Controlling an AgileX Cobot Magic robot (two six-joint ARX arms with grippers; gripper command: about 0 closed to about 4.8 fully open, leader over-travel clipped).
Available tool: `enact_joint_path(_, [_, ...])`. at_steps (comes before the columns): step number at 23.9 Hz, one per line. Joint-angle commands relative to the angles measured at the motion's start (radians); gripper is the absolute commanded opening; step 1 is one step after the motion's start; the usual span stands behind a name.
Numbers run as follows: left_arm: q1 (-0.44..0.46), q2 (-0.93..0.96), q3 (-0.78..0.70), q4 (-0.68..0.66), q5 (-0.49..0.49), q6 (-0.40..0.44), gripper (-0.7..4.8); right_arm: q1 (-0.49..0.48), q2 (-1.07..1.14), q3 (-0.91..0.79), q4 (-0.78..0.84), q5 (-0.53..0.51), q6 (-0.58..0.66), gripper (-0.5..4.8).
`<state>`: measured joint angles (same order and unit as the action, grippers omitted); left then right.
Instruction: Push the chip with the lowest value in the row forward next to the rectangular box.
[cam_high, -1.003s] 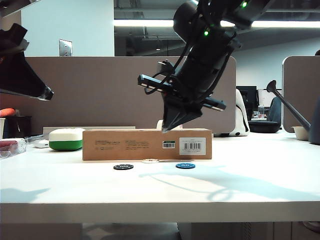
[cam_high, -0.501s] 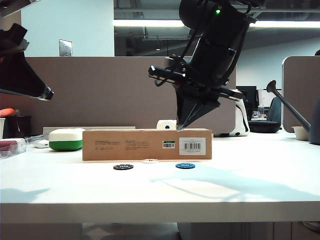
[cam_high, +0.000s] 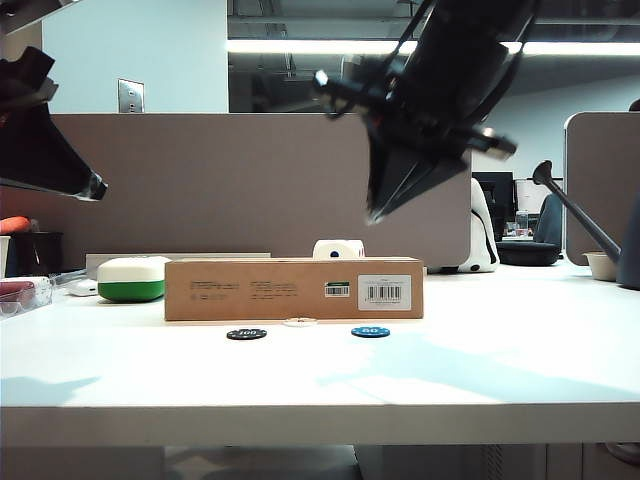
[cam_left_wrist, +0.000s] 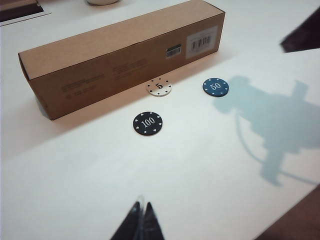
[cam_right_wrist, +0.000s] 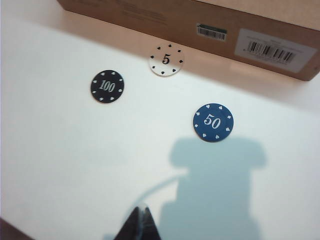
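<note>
The white chip (cam_high: 300, 322) (cam_left_wrist: 159, 87) (cam_right_wrist: 166, 60), marked 5, lies just in front of the rectangular box (cam_high: 270, 290) (cam_left_wrist: 115, 55) (cam_right_wrist: 175, 15), ahead of the other two chips of the row. Whether it touches the box I cannot tell. The black 100 chip (cam_high: 247, 334) (cam_right_wrist: 107, 86) and the blue 50 chip (cam_high: 371, 331) (cam_right_wrist: 213, 122) sit further back from the box on either side. My right gripper (cam_high: 372, 215) (cam_right_wrist: 141, 212) hangs shut and empty high above the box's right half. At the far left, my left gripper (cam_high: 95, 188) (cam_left_wrist: 141, 206) is shut, raised and holds nothing.
A white-and-green case (cam_high: 133, 278) stands left of the box. Behind the box is a small white object (cam_high: 338, 249). A clear container (cam_high: 25, 293) sits at the left edge, and a watering can spout (cam_high: 590, 225) reaches in from the right. A partition wall closes the back.
My right gripper has risen from the box's top edge, moving up and to the right. The chips, the box and the left arm have stayed where they were.
</note>
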<state>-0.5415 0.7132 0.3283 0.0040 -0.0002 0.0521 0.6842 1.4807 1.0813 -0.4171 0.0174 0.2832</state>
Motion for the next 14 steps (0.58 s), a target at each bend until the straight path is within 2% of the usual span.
enact_joint_path(1, [0.002,-0.002,0.006,0.012,0.001,0.0,-0.05,0.045,-0.101,-0.079,0.079,0.064,0.008,-0.07])
enact_joint_path(7, [0.002,-0.002,0.006,0.012,0.0,0.0,-0.05,0.163,-0.287,-0.223,0.189,0.184,0.111,-0.07])
enact_joint_path(10, [0.007,-0.003,0.006,0.012,0.003,0.0,-0.05,0.249,-0.361,-0.277,0.213,0.338,0.112,-0.07])
enact_joint_path(14, [0.064,-0.021,0.006,0.011,0.006,0.0,-0.05,0.315,-0.382,-0.285,0.211,0.452,0.109,-0.07])
